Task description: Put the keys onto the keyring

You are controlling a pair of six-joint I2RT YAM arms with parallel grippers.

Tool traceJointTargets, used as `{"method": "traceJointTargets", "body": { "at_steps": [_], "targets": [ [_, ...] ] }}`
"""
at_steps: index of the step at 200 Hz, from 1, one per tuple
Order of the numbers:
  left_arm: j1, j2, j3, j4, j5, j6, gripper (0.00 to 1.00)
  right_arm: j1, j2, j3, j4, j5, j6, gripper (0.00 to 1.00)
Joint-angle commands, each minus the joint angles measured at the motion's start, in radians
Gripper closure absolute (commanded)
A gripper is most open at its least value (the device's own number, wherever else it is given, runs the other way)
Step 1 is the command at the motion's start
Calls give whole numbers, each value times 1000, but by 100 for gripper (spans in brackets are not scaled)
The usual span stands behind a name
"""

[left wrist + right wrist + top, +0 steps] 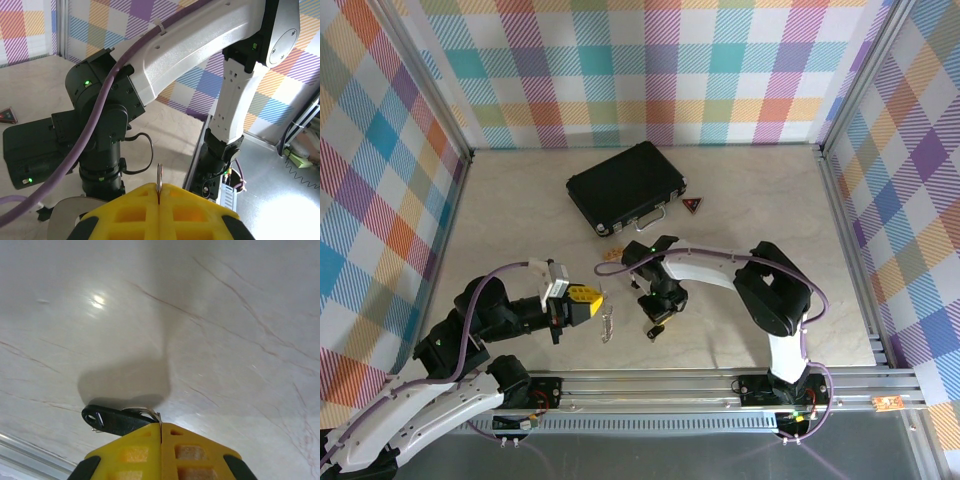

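1. Left fingers [131, 212]: yellow and pressed together on a thin silver edge, most likely the keyring [159, 179] seen edge-on; the wrist view is too tight to be sure.
2. Keyring, top view [608, 322]: a pale silvery loop just beside the left fingertips, high over the bench [760, 200], near the front rail.
3. Right fingers [192, 452]: yellow, pointing down, closed on a key [112, 419] with a black head. The head juts left of the tips, just above the bench.
4. Keyring and key: near each other but apart.
5. Case [625, 185]: black, shut, at the rear centre.
6. Triangle [694, 205]: red and black, just right of the case.
7. Block [610, 257]: small and tan, in front of the case.
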Motion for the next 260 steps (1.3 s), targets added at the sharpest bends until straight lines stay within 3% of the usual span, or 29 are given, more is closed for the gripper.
{"method": "traceJointTargets", "body": {
  "at_steps": [1, 127, 184, 217, 260],
  "targets": [
    [7, -11, 18, -2, -16, 0, 100, -16, -38, -22, -63, 3, -18, 100],
    [7, -3, 19, -9, -31, 9, 100, -73, -2, -60, -67, -37, -27, 100],
    [6, 2, 17, -2, -22, 4, 100, -80, -61, -73, 13, -81, 53, 72],
    [7, 6, 16, 3, -18, 2, 100, -91, -158, -164, 122, -105, 152, 59],
    [6, 14, 13, 20, -10, -6, 100, -91, -301, -310, 243, -105, 324, 57]
  ]
}}
